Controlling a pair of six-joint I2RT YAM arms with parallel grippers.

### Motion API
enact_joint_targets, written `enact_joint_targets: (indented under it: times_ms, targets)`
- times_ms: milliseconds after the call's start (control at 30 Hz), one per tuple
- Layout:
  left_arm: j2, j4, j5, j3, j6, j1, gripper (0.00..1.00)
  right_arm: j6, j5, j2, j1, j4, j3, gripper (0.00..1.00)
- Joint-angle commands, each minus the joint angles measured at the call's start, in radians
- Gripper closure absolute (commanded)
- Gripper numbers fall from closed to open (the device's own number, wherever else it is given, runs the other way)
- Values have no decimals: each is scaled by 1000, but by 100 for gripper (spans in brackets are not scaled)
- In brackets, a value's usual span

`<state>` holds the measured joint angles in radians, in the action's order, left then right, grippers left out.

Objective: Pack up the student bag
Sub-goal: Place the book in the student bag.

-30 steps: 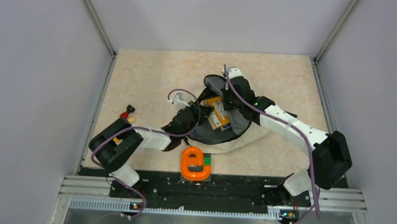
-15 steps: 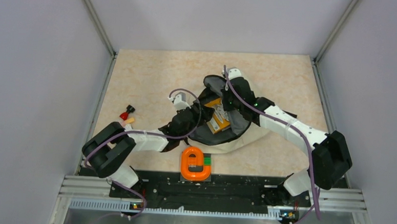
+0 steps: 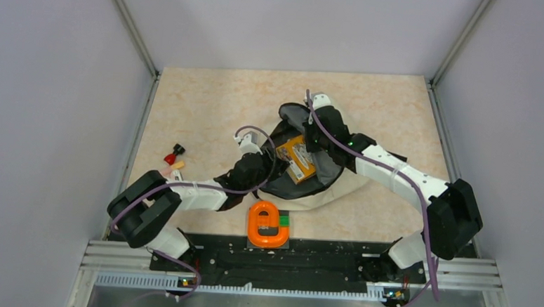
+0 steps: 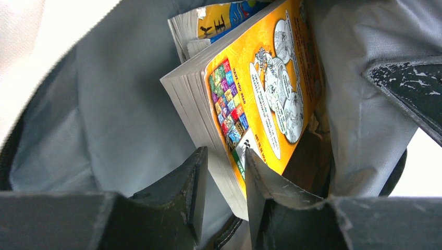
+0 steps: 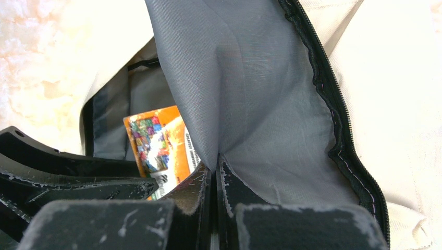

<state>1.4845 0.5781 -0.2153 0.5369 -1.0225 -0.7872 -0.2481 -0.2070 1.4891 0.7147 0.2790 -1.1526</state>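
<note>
Since the student bag lies slumped at the middle of the worktop with its mouth opened towards the left arm, the relation of interest is taken from the left wrist view.

- An orange-yellow book is seen inside the mouth, against the grey lining.
- Its long axis runs away from the left fingers into the bag, slanting up and to the right in that view. Its near corner sits in the gap between them.
- The left fingers are set partly apart about that corner. Whether the cover is pinched or merely straddled cannot be told.
- A second book is partly visible behind the first, deeper in.
- The right fingers are clenched on a fold of the lining at the far rim, and the mouth is thereby held open.

The left arm is judged the nearer to the book and the only one free. The next push is judged to be needed along the book's long axis, deeper into the bag. Snagging on the lining is noted as the risk.
</note>
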Motion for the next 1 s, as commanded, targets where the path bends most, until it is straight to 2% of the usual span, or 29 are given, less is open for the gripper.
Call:
enact_joint_targets:
  times_ms: [0, 267, 500, 633, 733, 767, 800, 900, 967]
  targets:
    - [54, 90, 77, 40, -5, -5, 65, -9, 40, -36, 1, -81, -28, 100]
    - [187, 157, 86, 167, 43, -4, 71, -5, 35, -11, 2, -79, -36, 100]
    - [193, 155, 22, 173, 104, -4, 70, -3, 29, -3, 2, -77, -40, 100]
    - [132, 178, -15, 108, 118, -3, 62, -2, 34, -1, 2, -74, -43, 100]
    - [40, 183, -95, 33, 160, -3, 44, 0, 56, 5, 2, -54, -54, 100]
    - [5, 182, -138, 13, 178, -3, 39, 3, 70, 10, 2, -40, -63, 96]
    - [-33, 173, -161, -6, 196, -2, 35, 5, 83, 13, 2, -25, -76, 87]
    - [-155, 58, -197, -38, 258, -2, 32, 6, 92, 3, 2, 17, -97, 45]
    - [-236, -11, -171, -51, 313, -1, 29, 6, 66, -28, 2, 41, -97, 30]
